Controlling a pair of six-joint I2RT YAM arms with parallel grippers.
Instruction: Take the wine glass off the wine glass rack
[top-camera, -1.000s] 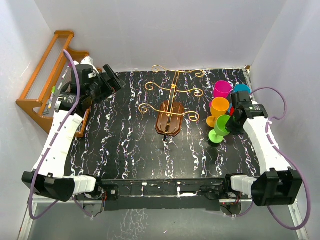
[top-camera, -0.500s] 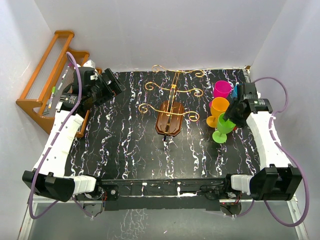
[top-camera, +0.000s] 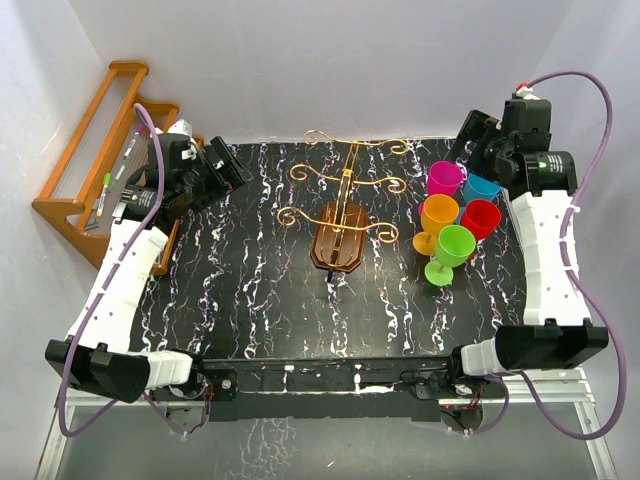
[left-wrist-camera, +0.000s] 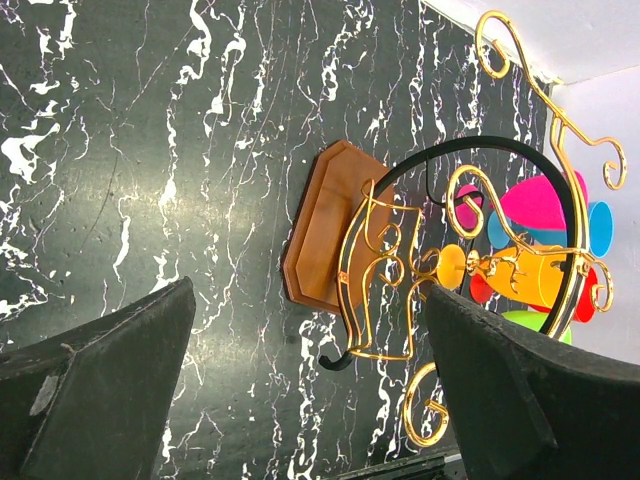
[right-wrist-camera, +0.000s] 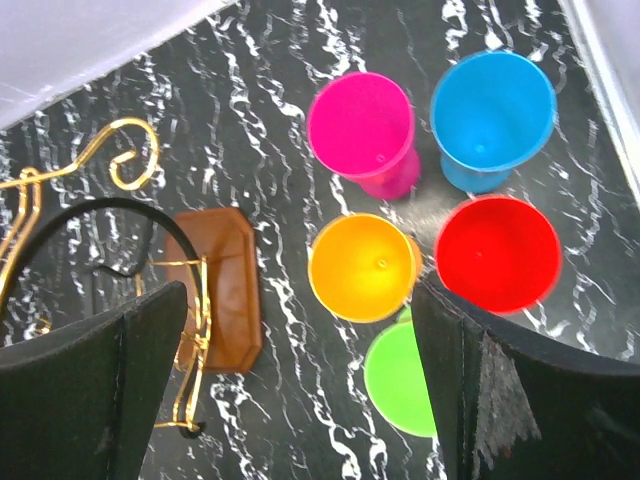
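Note:
The wine glass rack (top-camera: 340, 238) stands mid-table on its dark brown base, and its gold scroll arms (top-camera: 345, 180) carry no glass. The green wine glass (top-camera: 453, 245) stands upright on the table to the right of it, beside orange (top-camera: 438, 214), red (top-camera: 480, 218), pink (top-camera: 444, 178) and blue (top-camera: 481, 187) glasses. My right gripper (top-camera: 469, 143) is open, high above the far right corner and clear of the glasses. Its wrist view looks down on the green glass (right-wrist-camera: 400, 380) and the rack base (right-wrist-camera: 225, 290). My left gripper (top-camera: 226, 166) is open at the far left, facing the rack (left-wrist-camera: 320, 230).
An orange-brown slatted wooden shelf (top-camera: 95, 160) with pens on it leans against the left wall, close behind my left arm. White walls close in the table at the back and both sides. The five glasses stand tightly grouped near the right wall.
My right gripper opened, let go of the green wine glass, then rose and drew back to the far right corner. The green glass stays standing. My left arm has not moved.

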